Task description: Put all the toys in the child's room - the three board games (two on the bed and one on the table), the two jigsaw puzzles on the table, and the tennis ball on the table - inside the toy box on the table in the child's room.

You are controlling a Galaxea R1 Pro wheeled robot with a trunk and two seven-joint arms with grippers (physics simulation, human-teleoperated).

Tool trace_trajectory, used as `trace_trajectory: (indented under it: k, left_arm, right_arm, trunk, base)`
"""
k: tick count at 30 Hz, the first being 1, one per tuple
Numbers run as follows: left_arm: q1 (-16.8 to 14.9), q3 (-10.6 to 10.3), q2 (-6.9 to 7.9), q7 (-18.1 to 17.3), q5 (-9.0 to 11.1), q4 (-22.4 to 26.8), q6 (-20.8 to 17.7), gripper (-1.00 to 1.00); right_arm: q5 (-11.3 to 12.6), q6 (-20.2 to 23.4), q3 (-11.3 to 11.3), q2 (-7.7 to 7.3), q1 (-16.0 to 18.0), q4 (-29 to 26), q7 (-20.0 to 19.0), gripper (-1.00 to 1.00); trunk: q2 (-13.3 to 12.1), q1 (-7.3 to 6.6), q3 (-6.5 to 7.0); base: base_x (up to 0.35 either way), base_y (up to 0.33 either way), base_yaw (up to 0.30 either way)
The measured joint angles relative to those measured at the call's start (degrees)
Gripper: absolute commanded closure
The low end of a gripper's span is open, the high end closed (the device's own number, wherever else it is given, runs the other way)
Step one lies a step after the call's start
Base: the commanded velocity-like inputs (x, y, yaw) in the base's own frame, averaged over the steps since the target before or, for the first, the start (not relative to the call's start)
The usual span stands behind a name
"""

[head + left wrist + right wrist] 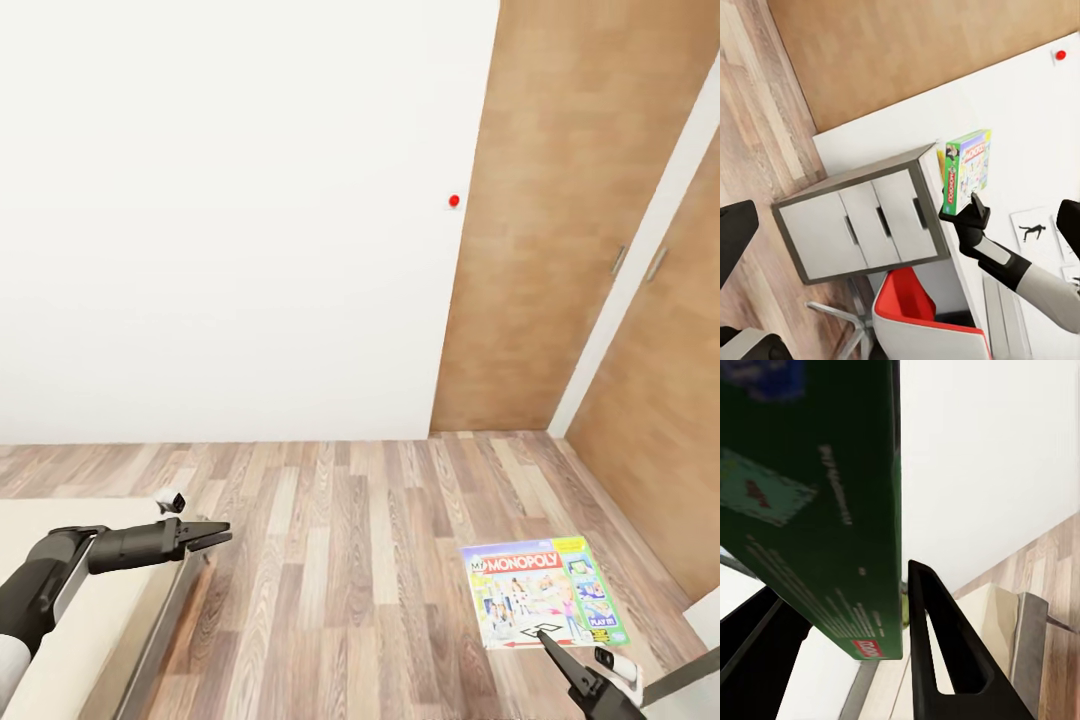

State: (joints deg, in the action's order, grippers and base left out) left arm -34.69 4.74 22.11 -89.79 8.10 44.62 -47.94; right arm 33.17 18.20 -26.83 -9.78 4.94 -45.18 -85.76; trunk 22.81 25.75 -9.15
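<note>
- Head view: the right pincer (560, 655) grips the Monopoly board game (545, 590) by its near edge and carries it flat above the wood floor (350, 560). The left pincer (215, 537) hangs over the bed's (70, 600) corner with nothing between its wide-open fingers.
- Left wrist view: the game (966, 171) is pinched at one edge, near a grey cabinet (862, 221) and a red chair (919, 319).
- Right wrist view: the box's green side (817, 510) sits between both fingers (937, 645). It is probably light, stiff cardboard with a slick surface, so an edge grip may let it sag or slip; a hold deeper in would be safer.
</note>
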Motion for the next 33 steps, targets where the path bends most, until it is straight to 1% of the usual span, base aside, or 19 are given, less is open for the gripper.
trace_trajectory:
  k: [9, 14, 21, 33]
  left_arm:
    - [0.0, 0.1, -0.03, 0.0, 0.01, 0.0, 0.04, -1.0]
    - [0.0, 0.11, -0.07, 0.0, -0.01, 0.0, -0.11, -1.0]
    - [0.0, 0.11, -0.07, 0.0, -0.01, 0.0, -0.14, -1.0]
    - [0.0, 0.02, -0.07, 0.0, 0.01, 0.0, -0.14, -1.0]
  right_arm:
    - [0.01, 0.0, -0.01, 0.02, 0.01, 0.0, 0.0, 1.0]
    - [0.05, 0.0, 0.01, 0.0, 0.0, 0.0, 0.0, 1.0]
    - [0.05, 0.0, 0.0, 0.02, 0.0, 0.0, 0.0, 1.0]
    - [0.04, 0.0, -0.02, 0.01, -0.01, 0.0, 0.0, 1.0]
  trunk:
    - [0.0, 0.0, 0.66]
    - [0.0, 0.02, 1.03]
    - [-0.01, 0.0, 1.55]
    - [-0.01, 0.02, 2.44]
  base:
    - [-0.016, 0.003, -0.191]
    - [-0.19, 0.066, -0.192]
    - [-0.066, 0.018, -0.192]
    - [-0.126, 0.001, -0.193]
